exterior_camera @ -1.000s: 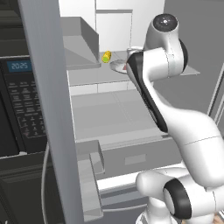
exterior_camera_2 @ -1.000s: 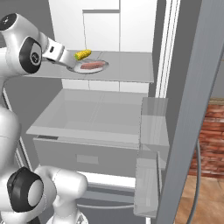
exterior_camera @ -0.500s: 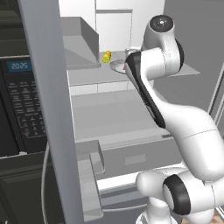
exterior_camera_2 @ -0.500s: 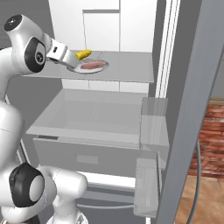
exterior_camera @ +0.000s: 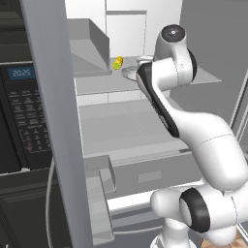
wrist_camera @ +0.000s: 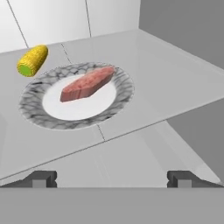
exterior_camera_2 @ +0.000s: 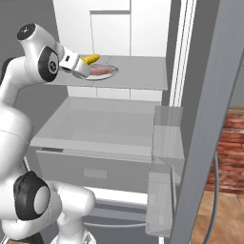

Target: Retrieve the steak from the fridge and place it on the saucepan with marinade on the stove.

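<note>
Inside the open fridge [exterior_camera_2: 143, 119], the steak [wrist_camera: 87, 83] lies flat on a round plate [wrist_camera: 30, 109] with a white centre and a grey marbled rim, and the plate sits on a grey shelf [wrist_camera: 175, 78] near that shelf's front edge. Seen from the hand view, the slab's long axis runs on a slant, one end low toward the left side of the plate, the other end higher toward the right, and it reaches over the marbled rim of the dish. Its top is pinkish-red, darker along the cut sides. The gripper [wrist_camera: 112, 178] hangs in front of the shelf edge, short of the plate, its two dark tips standing wide apart with nothing between them and touching nothing. In the right base view the hand [exterior_camera_2: 74, 62] sits just beside the plate's near rim, level with the shelf. One steak, one plate and one yellow cob of corn [wrist_camera: 32, 60] are on the shelf; the cob lies just beyond the plate's rim, toward the white back wall, apart from the meat.
</note>
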